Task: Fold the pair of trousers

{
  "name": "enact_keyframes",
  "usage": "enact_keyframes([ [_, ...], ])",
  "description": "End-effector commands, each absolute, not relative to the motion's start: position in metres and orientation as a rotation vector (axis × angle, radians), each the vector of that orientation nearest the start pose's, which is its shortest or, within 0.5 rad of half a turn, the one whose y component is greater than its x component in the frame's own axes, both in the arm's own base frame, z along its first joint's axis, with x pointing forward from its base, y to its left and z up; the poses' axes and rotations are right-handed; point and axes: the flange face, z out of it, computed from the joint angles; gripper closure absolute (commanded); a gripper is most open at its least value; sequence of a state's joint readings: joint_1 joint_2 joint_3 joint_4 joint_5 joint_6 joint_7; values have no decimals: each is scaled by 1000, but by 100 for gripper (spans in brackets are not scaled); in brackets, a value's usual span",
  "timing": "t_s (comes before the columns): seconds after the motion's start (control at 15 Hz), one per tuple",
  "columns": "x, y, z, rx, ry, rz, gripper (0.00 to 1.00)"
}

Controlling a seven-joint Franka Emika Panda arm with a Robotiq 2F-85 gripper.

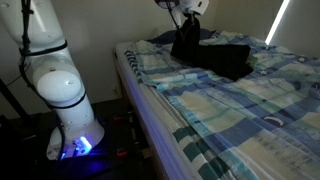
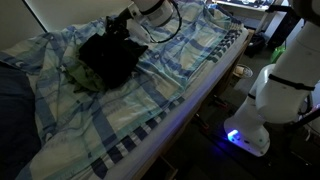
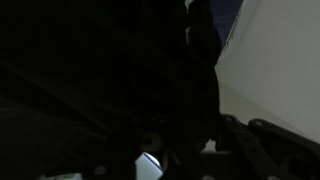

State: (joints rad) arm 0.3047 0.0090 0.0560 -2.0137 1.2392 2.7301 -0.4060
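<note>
over the bed [image 1: 235,115], arm [image 2: 155,8] outstretched, gripper [image 1: 190,14] holding up trousers [image 1: 218,56]

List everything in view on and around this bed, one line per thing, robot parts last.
pair of trousers: one, black, hanging from the gripper with the lower part still on the far end of the bed.
bedsheet: one, blue-white-green plaid, spread over the whole bed.
pillow: one, dark blue, on the bed at the frame's edge in an exterior view.
robot base: one, white with a blue light low on it, standing on the floor beside the bed.
gripper: one, dark, holding a raised part of the trousers. It is shut on them.
</note>
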Motion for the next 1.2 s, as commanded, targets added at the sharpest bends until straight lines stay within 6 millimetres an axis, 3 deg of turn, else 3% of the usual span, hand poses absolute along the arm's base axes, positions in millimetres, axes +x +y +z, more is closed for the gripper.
enact_keyframes([
  [0.0, 610, 175, 516, -2105, 376, -804, 95],
  [0.4, 661, 165, 512, -2046, 510, -934, 95],
  [0.73, 688, 154, 480, -2060, 598, -978, 95],
  [1.07, 700, 156, 454, -2075, 628, -950, 95],
  [1.13, 701, 158, 451, -2076, 632, -942, 82],
])
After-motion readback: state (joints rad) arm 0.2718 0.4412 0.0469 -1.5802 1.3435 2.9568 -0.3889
